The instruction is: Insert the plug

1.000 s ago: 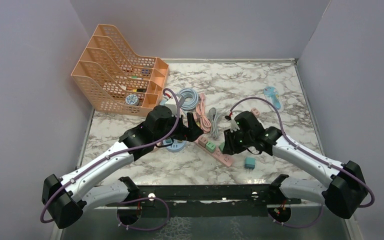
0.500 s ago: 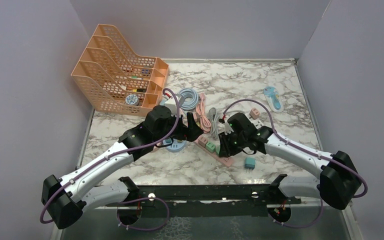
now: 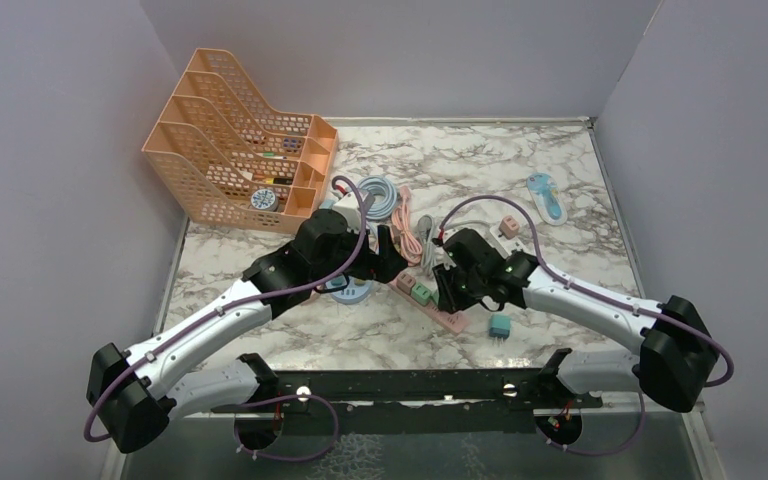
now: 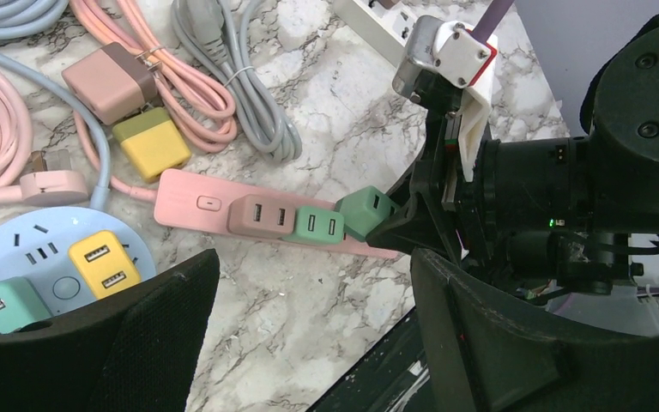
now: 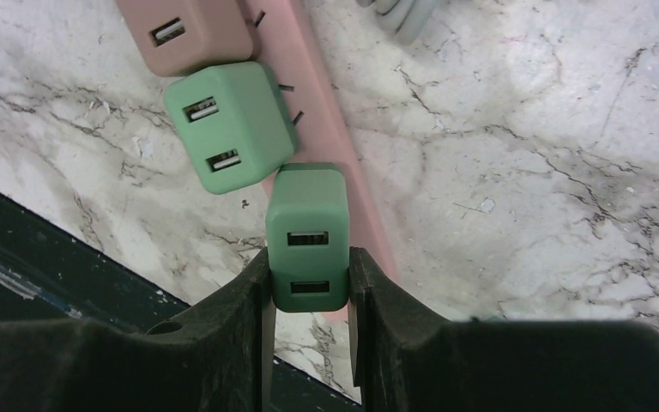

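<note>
Green plastic is showing between the black fingers [image 5: 253, 292] of the right gripper [image 5: 309, 287], which are pinching narrowly on the lower half of the green plug [image 5: 307, 219]. The plug is hanging over the free end of the pink power strip [image 5: 335, 146], just beside a second green adapter [image 5: 227, 137]; a brown adapter [image 5: 193, 34] is sitting next along the strip.

The prongs are lying out of sight under the plug's body, so whether they are touching the strip cannot be told. In the top view the right wrist is covering the plug almost completely. In the left wrist view the plug is appearing tilted, its far side hidden behind the right gripper.

The left gripper [image 4: 309, 335] is hovering with its jaws standing wide apart and holding nothing, framing the strip on the marble table [image 4: 343, 112].

Compared with one second before, the right arm is sitting further left, its elbow drawn in toward the centre, and a pink adapter [image 3: 507, 228] behind it is now showing uncovered. The left arm is lying almost as it was, and the strip is lying where it lay.

The plug is presenting as a boxy cube with rounded corners, two USB ports facing the wrist camera.
</note>
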You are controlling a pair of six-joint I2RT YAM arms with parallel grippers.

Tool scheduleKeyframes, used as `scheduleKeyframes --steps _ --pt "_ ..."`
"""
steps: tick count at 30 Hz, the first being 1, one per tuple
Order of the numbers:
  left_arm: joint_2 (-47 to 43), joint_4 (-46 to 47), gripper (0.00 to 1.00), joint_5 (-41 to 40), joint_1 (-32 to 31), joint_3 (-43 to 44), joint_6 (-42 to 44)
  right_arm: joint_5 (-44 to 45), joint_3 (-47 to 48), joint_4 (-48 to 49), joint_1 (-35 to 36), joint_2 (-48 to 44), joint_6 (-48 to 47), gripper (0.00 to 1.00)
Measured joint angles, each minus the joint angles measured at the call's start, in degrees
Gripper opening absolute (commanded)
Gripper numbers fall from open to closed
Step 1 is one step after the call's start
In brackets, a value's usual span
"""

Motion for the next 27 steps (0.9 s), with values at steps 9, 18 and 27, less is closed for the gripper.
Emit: scheduleKeyframes --steps 9,18,27 --pt "0.07 0.02 0.83 0.00 0.00 0.33 0.44 0.61 1.68 -0.07 0.00 1.92 -2.29 0.01" --pt "-0.87 0.00 0.83 -0.02 0.11 0.33 0.44 0.22 1.99 -0.59 0.20 1.79 -1.86 0.01" --pt "-1.01 0.00 0.83 -0.02 0.26 0.33 0.44 -1.40 1.97 -2.36 1.64 1.20 -1.07 0.01"
